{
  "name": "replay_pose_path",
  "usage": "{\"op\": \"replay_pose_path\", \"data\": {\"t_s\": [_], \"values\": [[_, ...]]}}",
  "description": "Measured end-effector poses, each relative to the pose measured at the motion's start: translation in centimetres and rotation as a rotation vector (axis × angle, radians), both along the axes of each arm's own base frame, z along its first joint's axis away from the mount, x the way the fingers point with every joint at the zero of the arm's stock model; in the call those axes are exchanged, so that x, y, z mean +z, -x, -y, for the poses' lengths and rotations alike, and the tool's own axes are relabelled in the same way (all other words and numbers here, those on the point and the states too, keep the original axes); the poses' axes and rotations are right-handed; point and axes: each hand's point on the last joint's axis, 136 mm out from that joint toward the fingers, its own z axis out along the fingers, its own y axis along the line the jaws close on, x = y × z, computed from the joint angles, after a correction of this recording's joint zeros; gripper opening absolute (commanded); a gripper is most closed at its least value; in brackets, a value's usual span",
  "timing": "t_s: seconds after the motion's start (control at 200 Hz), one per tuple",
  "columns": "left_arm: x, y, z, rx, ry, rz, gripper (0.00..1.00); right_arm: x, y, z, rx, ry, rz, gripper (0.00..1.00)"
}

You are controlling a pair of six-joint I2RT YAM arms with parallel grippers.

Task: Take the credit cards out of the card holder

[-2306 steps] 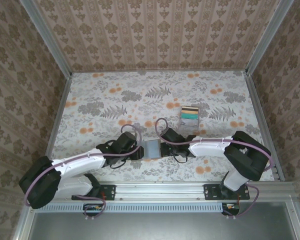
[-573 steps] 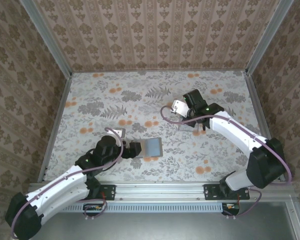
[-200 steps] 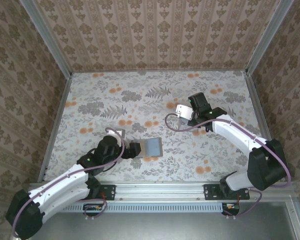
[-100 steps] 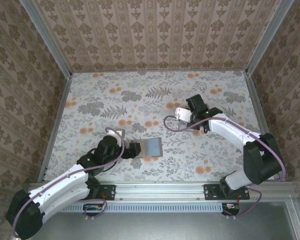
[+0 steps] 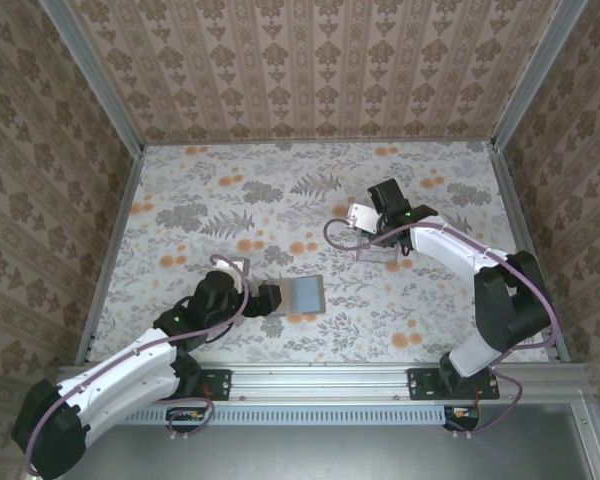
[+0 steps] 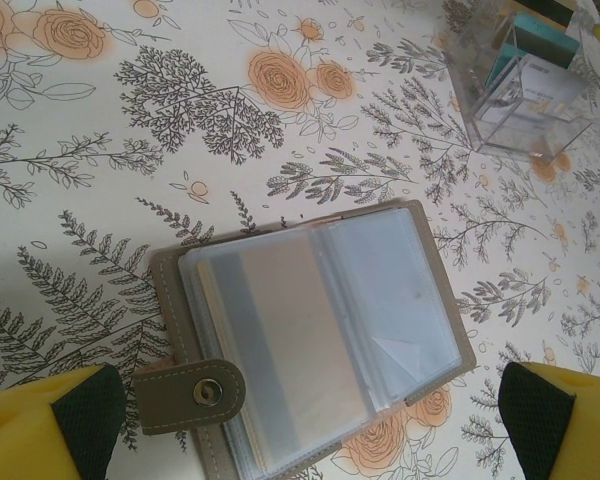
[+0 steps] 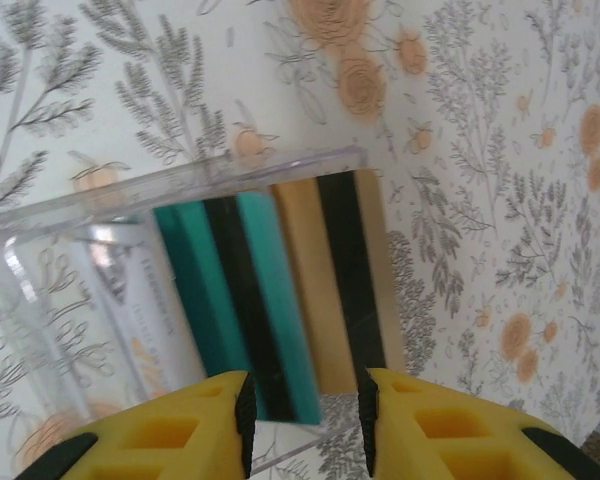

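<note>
My left pincer [image 6: 310,425] hangs wide open low over the near part of the table [image 5: 180,220], one fingertip on either side of the card holder [image 6: 310,330] and clear of it. The holder lies opened flat on the flowered cloth, its snap tab [image 6: 190,392] at the end nearest my fingers. A tan credit card [image 6: 295,345] shows through its clear sleeve. Farther out on the right, my right pincer [image 7: 305,405] hovers over the clear box [image 7: 180,180], fingers a little apart, clamping nothing. In the box are a teal card [image 7: 220,300] and, beside it, an orange credit card [image 7: 298,290] with a black stripe.
</note>
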Motion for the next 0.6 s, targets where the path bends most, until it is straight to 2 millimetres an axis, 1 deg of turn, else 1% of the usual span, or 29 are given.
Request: {"op": "replay_pose_path", "data": {"t_s": [0.115, 0.3, 0.375, 0.465, 0.6], "values": [[-0.1, 0.0, 0.0, 0.000, -0.001, -0.003, 1.00, 0.4, -1.0, 0.0, -0.024, -0.002, 0.025, 0.37], [-0.1, -0.1, -0.1, 0.005, -0.002, -0.004, 1.00, 0.8, -1.5, -0.2, -0.073, -0.047, 0.051, 0.38], [-0.2, -0.1, -0.1, 0.005, -0.005, -0.007, 1.00, 1.6, -1.5, -0.3, -0.120, -0.103, 0.067, 0.39], [-0.2, -0.1, -0.1, 0.006, -0.005, -0.007, 1.00, 3.7, -1.2, -0.9, -0.187, -0.227, 0.100, 0.39], [-0.4, -0.2, -0.3, 0.011, -0.009, -0.011, 1.00, 8.2, -0.2, -2.3, -0.267, -0.461, 0.167, 0.38]]}}
